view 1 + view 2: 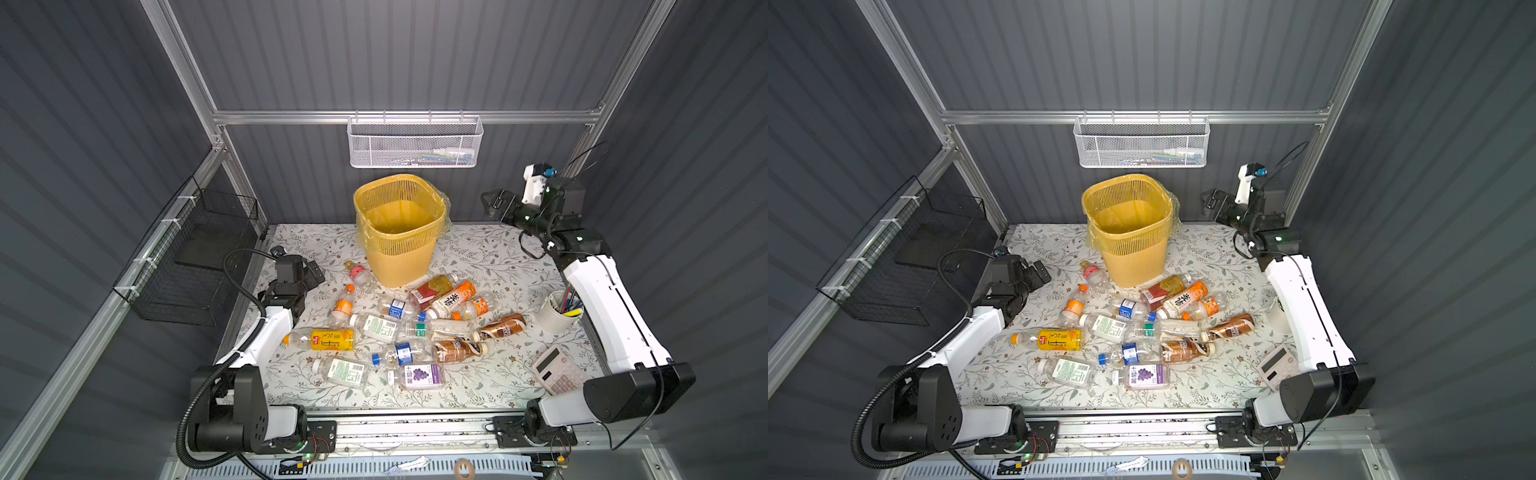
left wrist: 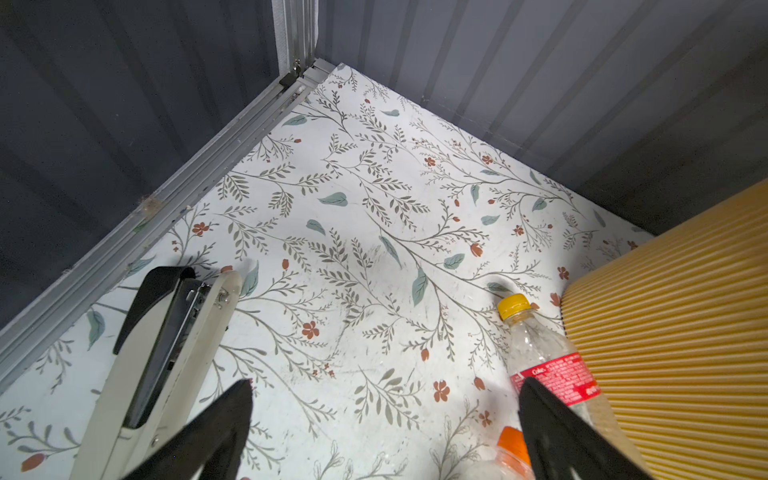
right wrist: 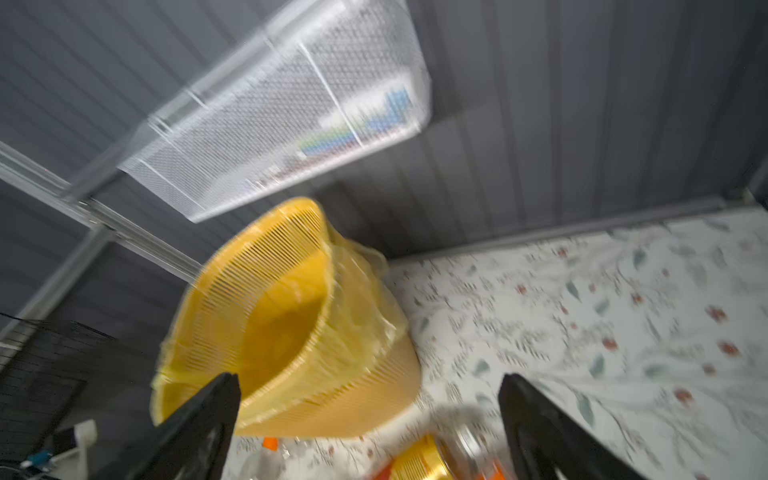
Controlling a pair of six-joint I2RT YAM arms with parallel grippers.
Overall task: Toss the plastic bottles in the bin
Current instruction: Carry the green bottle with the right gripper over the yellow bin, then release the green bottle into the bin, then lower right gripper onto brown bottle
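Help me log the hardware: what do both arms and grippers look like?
Both arms: white shells, black joints. Left arm carries a ribbed black hose; right arm a thin black cable. Left gripper and right gripper have black tapered fingers.

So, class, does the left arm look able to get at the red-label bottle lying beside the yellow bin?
Probably yes. The left hand is open and empty, close to the red-label bottle, and nothing stands between them. The bin close beside the bottle may crowd one finger.
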